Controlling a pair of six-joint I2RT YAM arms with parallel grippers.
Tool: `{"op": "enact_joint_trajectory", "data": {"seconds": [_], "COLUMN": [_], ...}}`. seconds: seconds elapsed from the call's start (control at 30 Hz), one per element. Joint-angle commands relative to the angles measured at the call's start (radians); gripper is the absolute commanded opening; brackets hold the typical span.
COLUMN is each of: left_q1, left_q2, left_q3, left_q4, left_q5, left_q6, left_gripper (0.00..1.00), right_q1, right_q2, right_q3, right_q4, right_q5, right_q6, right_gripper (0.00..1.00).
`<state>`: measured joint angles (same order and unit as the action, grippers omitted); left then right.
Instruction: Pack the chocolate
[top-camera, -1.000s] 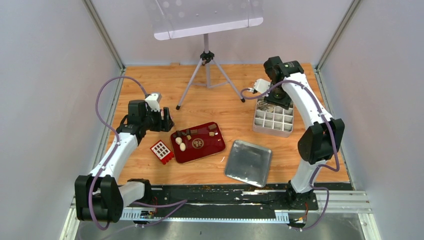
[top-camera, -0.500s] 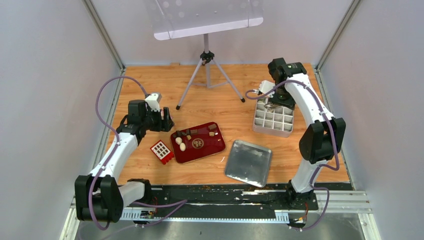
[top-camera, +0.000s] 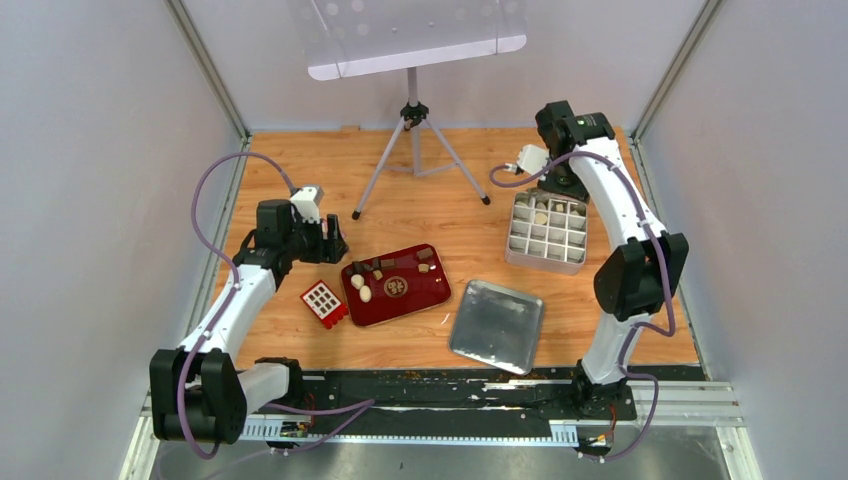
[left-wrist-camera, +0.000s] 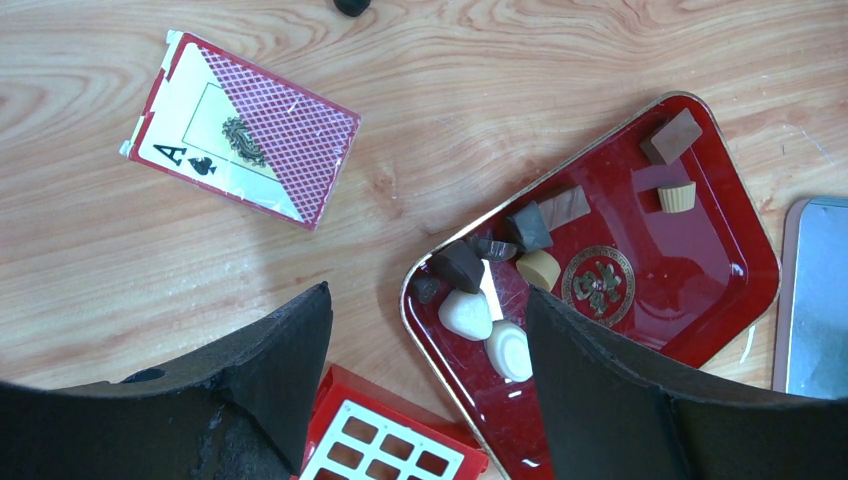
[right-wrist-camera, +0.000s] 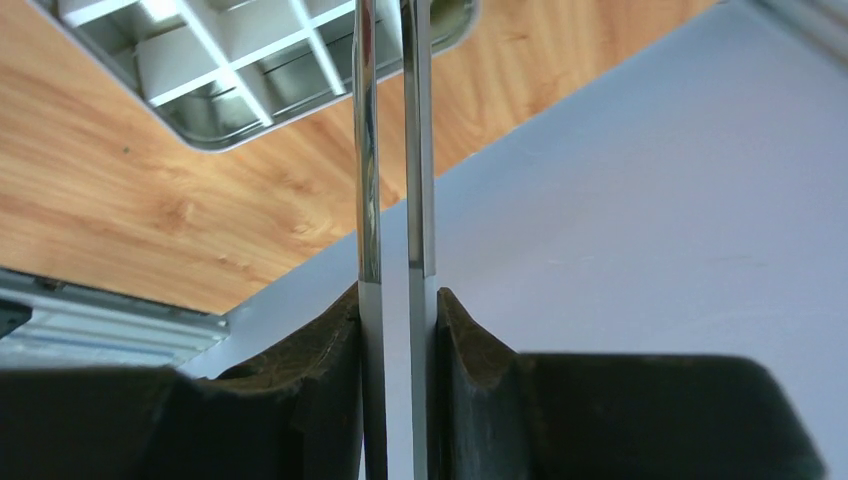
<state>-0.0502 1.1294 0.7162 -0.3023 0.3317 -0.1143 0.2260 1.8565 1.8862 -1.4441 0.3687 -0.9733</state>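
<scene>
The chocolate (top-camera: 362, 288), cream ovals and brown blocks, lies on a red tray (top-camera: 410, 295). In the left wrist view several pieces (left-wrist-camera: 466, 313) cluster at the tray's (left-wrist-camera: 700, 290) left end. My left gripper (top-camera: 330, 243) is open and empty, its jaws (left-wrist-camera: 427, 295) above the table beyond the tray's back left corner. My right gripper (top-camera: 556, 185) is at the far edge of a white grid box (top-camera: 545, 240), shut on metal tongs (right-wrist-camera: 365, 150) that point toward the box (right-wrist-camera: 230, 60). A few pieces (top-camera: 541, 215) sit in the box's far cells.
A small red box with a white grid (top-camera: 324, 301) lies left of the tray, also in the left wrist view (left-wrist-camera: 385, 450). A playing card (left-wrist-camera: 250, 130) lies on the wood. A silver lid (top-camera: 497, 325) sits front centre. A tripod (top-camera: 413, 130) stands at the back.
My right arm has pulled back from over the grid box toward its far edge, uncovering the far cells. The left arm has not moved.
</scene>
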Motion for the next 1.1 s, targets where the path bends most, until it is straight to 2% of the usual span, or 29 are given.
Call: {"op": "enact_joint_trajectory", "data": {"seconds": [0.0, 0.4, 0.6, 0.73, 0.9, 0.97, 1.07], "left_q1": [0.008, 0.008, 0.008, 0.008, 0.008, 0.009, 0.008], "left_q2": [0.001, 0.0, -0.002, -0.001, 0.0, -0.002, -0.006], "left_q3": [0.037, 0.04, 0.047, 0.053, 0.045, 0.044, 0.04], "left_q4": [0.026, 0.02, 0.015, 0.011, 0.018, 0.022, 0.029], "left_q5": [0.0, 0.0, -0.003, -0.004, -0.004, -0.003, -0.006], "left_q6": [0.002, 0.005, 0.01, 0.014, 0.009, 0.008, 0.004], "left_gripper": [0.79, 0.79, 0.79, 0.79, 0.79, 0.79, 0.79], "right_q1": [0.039, 0.044, 0.037, 0.038, 0.073, 0.123, 0.225], "right_q2": [-0.023, -0.053, -0.024, -0.015, 0.008, -0.013, -0.077], "right_q3": [0.118, -0.146, -0.191, -0.086, 0.145, 0.165, 0.103], "right_q4": [-0.014, 0.087, 0.121, 0.08, -0.044, -0.063, -0.042], "right_q5": [0.053, 0.106, 0.12, 0.087, 0.03, -0.001, -0.067], "right_q6": [-0.008, -0.006, 0.002, 0.023, 0.03, 0.015, -0.013], "right_gripper": [0.2, 0.2, 0.2, 0.19, 0.19, 0.2, 0.21]}}
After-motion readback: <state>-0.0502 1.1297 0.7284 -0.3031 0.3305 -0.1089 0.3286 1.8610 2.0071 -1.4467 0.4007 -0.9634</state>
